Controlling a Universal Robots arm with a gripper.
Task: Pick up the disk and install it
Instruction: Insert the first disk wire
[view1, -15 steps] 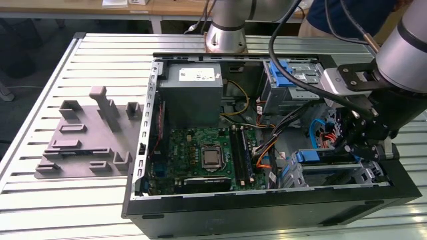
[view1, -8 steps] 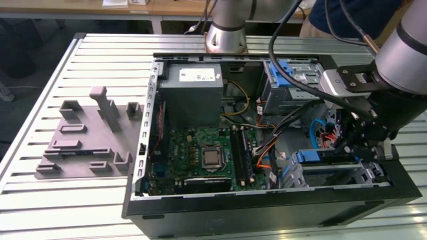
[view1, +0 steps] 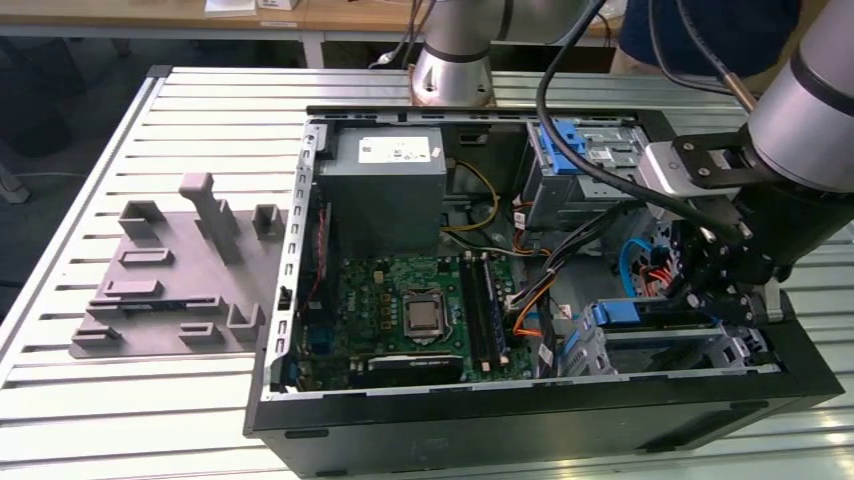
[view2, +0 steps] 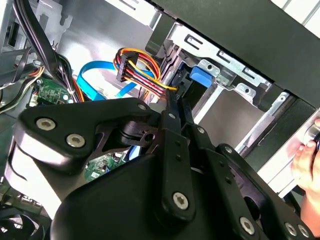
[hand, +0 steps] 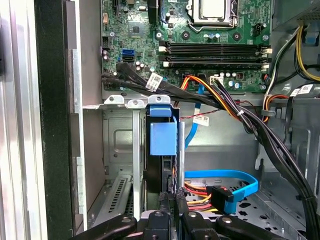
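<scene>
One disk (hand: 163, 137) edge-up in bay, tool (hand: 170, 200) gripping.

A big table holding a computer and a grey block

A pale table (view1: 80, 230) made of long metal strips is carrying two things in the exterior view. An open black computer case (view1: 534, 430) is lying on its side toward the exterior view's right. A flat grey holder (view1: 174, 275) with little posts sticking up is sitting beside it, toward the exterior view's left.
</scene>
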